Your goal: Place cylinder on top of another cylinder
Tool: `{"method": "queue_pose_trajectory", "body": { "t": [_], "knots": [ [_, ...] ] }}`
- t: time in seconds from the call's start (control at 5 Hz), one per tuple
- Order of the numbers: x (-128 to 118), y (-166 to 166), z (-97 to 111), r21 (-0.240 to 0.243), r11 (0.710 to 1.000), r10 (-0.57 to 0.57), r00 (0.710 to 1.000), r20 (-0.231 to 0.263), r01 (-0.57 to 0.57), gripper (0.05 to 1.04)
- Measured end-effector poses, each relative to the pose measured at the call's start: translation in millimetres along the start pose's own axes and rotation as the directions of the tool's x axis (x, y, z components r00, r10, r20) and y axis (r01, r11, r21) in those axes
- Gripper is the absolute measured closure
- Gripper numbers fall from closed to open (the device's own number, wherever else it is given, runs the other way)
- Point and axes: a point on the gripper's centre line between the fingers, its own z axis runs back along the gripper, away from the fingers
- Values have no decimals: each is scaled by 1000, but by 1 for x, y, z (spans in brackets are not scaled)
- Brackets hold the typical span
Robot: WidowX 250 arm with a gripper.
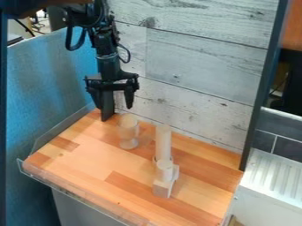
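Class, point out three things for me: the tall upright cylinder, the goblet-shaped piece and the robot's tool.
Tall upright cylinder [163, 140]: camera view, middle of its side.
Goblet-shaped piece [128, 126]: camera view, its wide upper part.
Tool [113, 107]: camera view, midway between its fingertips.

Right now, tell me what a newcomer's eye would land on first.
Probably the black gripper, hanging open at the upper left by the wooden work surface's back edge. Next, likely the tall pale cylinder, upright right of the surface's middle, with a shorter cylinder and a pale block clustered in front. The goblet-shaped piece stands apart to their left.
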Motion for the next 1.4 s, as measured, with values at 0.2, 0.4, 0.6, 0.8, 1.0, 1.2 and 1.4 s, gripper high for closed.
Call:
{"method": "queue_pose_trajectory", "body": {
  "t": [0.2, 0.4, 0.6, 0.8, 1.0, 1.2, 1.4],
  "knots": [
    [-8, 1, -19, -4, 1000, 3, 999, -49, -3, 77],
    [-23, -4, -26, -24, 999, -29, 997, -74, 27, 77],
    [-32, -15, -3, -69, 995, -74, 996, -44, 71, 77],
    [-41, -30, 12, -111, 987, -120, 992, -33, 116, 77],
    [-44, -47, 20, -153, 974, -173, 985, -11, 170, 77],
    [-38, -57, 18, -132, 966, -221, 975, 36, 224, 77],
    [-35, -64, 15, -104, 963, -243, 968, 66, 249, 77]
  ]
}}
